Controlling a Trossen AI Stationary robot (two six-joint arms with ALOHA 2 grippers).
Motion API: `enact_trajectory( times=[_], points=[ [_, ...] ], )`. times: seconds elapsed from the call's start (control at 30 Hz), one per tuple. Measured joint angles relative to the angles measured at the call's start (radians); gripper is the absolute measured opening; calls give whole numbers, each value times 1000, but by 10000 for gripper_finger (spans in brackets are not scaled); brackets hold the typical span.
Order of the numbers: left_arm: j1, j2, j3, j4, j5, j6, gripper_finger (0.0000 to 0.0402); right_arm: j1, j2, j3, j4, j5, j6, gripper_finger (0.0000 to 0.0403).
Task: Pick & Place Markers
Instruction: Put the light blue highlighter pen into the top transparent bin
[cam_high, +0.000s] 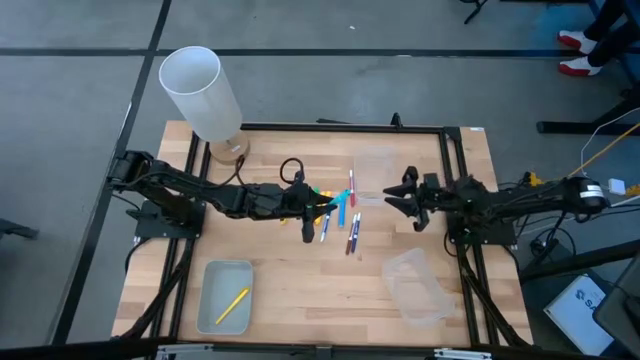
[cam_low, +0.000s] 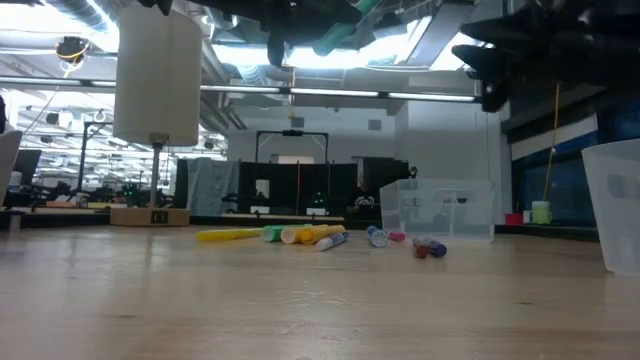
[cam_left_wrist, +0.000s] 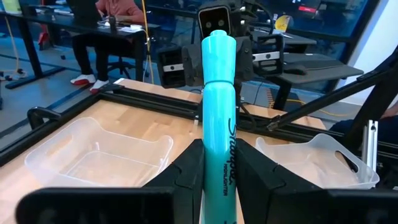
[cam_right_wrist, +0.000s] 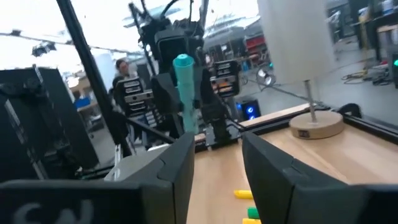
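Observation:
My left gripper (cam_high: 312, 205) is raised above the table's middle and shut on a teal highlighter marker (cam_left_wrist: 217, 93), which also shows in the right wrist view (cam_right_wrist: 184, 81). Below and to the right of it, several markers (cam_high: 345, 215) in blue, red, purple, yellow and green lie flat on the wood (cam_low: 320, 236). One yellow marker (cam_high: 232, 305) lies in the tray (cam_high: 210, 275) at the near left. My right gripper (cam_high: 400, 196) hovers open at mid-right, facing the left gripper, with nothing between its fingers (cam_right_wrist: 180, 165). My left gripper pinches the teal marker between its two fingers (cam_left_wrist: 189, 171), on the printed barrel (cam_left_wrist: 222, 168) behind the cap end. The marker stands upright across the fingers, with its cap end up. It is lifted clear of the table.
A white lamp (cam_high: 205, 90) stands at the far left corner on a wooden base. A clear tray (cam_high: 375, 168) sits at the far middle and another clear tray (cam_high: 415, 285) at the near right. A person sits at a desk (cam_left_wrist: 109, 15) beyond the table.

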Motion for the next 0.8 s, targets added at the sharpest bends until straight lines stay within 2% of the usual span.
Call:
enact_trajectory(
  times=[0.17,0.37,0.53,0.8],
  points=[
    [-2,0,0,0,-3,16,64,0,136,111,-2,-15,-65,136],
    [-10,0,0,-7,-67,27,64,1,282,218,-4,-130,-73,136],
    [-10,0,0,-7,-60,27,64,0,399,308,-3,-129,-122,136],
    [-10,0,0,-8,-59,26,65,0,512,409,-4,-183,-149,139]
  ],
)
